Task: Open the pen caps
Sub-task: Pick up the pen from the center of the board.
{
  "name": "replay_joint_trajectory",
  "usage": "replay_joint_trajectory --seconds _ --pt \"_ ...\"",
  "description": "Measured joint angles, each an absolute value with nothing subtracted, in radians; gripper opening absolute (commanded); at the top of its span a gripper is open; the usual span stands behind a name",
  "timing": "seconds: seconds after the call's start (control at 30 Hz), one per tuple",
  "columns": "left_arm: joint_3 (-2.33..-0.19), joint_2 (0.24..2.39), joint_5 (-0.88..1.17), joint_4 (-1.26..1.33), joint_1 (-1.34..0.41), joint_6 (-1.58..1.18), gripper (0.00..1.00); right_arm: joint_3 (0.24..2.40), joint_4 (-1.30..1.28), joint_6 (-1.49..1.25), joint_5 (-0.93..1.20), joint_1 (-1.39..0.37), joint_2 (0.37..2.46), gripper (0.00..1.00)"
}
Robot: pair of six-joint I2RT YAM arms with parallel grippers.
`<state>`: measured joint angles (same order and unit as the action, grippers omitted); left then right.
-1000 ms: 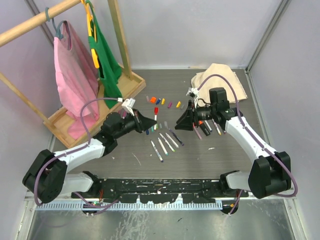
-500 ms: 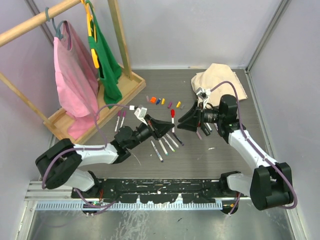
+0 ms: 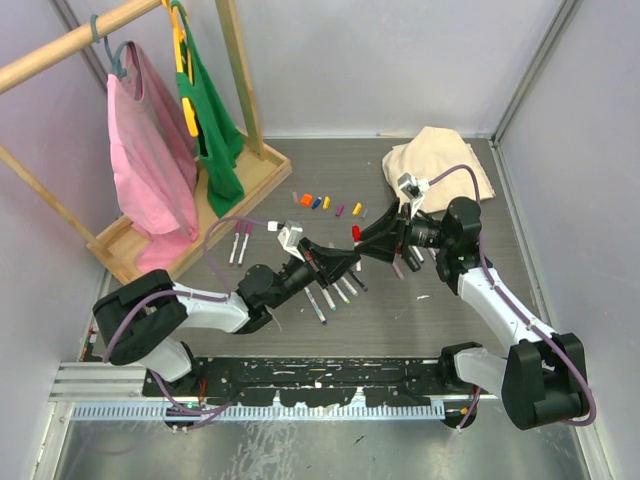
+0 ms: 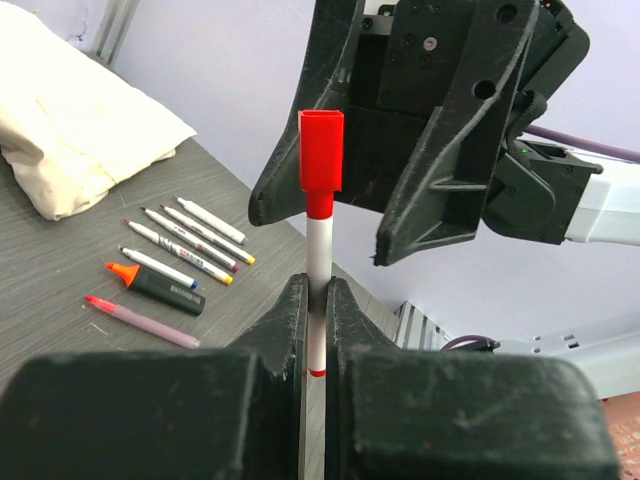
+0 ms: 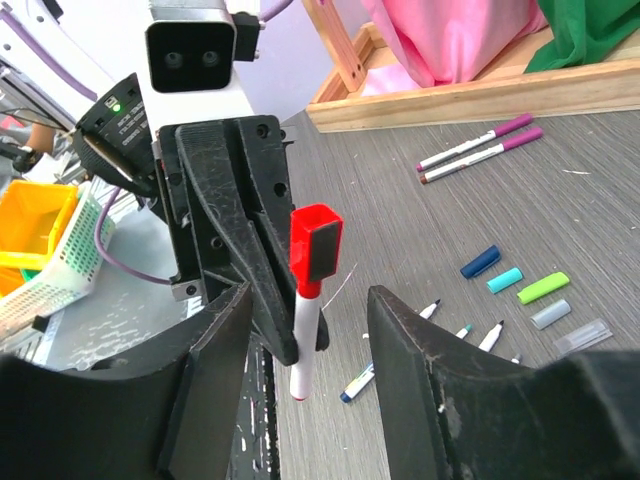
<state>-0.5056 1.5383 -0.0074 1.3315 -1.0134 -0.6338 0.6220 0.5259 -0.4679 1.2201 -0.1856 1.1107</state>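
Note:
A white pen [image 4: 318, 245] with a red cap [image 4: 321, 150] stands upright, and my left gripper [image 4: 317, 285] is shut on its barrel. In the top view the red cap [image 3: 356, 232] sits between the two arms above the table. My right gripper [image 5: 310, 292] faces it, open, one finger on each side of the red cap [image 5: 316, 243] and apart from it. Loose pen caps [image 3: 318, 202] lie in a row behind; more caps [image 5: 505, 280] show in the right wrist view. Uncapped pens [image 3: 338, 290] lie under the grippers.
A wooden rack [image 3: 205, 215] with pink and green garments stands at the back left. A beige cloth [image 3: 440, 165] lies at the back right. Two purple pens [image 3: 238, 242] lie near the rack. A black highlighter [image 4: 155, 283] and several pens [image 4: 190, 230] lie by the cloth.
My left arm has carried the red-capped pen right and forward to the right gripper. The right gripper has swung to face it and now brackets the cap.

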Motion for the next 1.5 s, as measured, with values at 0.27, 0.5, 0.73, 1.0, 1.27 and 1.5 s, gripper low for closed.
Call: replay_joint_trajectory --seconds 0.27,0.5,0.73,1.0,1.27,1.5 --pt "-0.515 1.539 -0.025 1.346 -1.032 -0.63 0.0 0.622 0.519 -0.478 1.179 -0.186 1.113 0.42" --pt "-0.523 1.554 -0.046 1.346 -1.035 -0.632 0.0 0.618 0.505 -0.48 1.168 -0.186 1.113 0.27" --pt "-0.524 1.567 -0.065 1.338 -1.035 -0.64 0.0 0.618 0.46 -0.442 1.162 -0.196 1.112 0.25" --pt "-0.525 1.567 -0.077 1.321 -1.035 -0.652 0.0 0.619 0.394 -0.38 1.142 -0.214 1.112 0.23" --pt "-0.526 1.566 -0.081 1.298 -1.035 -0.667 0.27 0.633 0.331 -0.336 1.139 -0.22 1.112 0.01" --pt "-0.524 1.517 -0.063 1.28 -1.039 -0.665 0.66 0.663 0.251 -0.274 1.127 -0.221 1.112 0.01"
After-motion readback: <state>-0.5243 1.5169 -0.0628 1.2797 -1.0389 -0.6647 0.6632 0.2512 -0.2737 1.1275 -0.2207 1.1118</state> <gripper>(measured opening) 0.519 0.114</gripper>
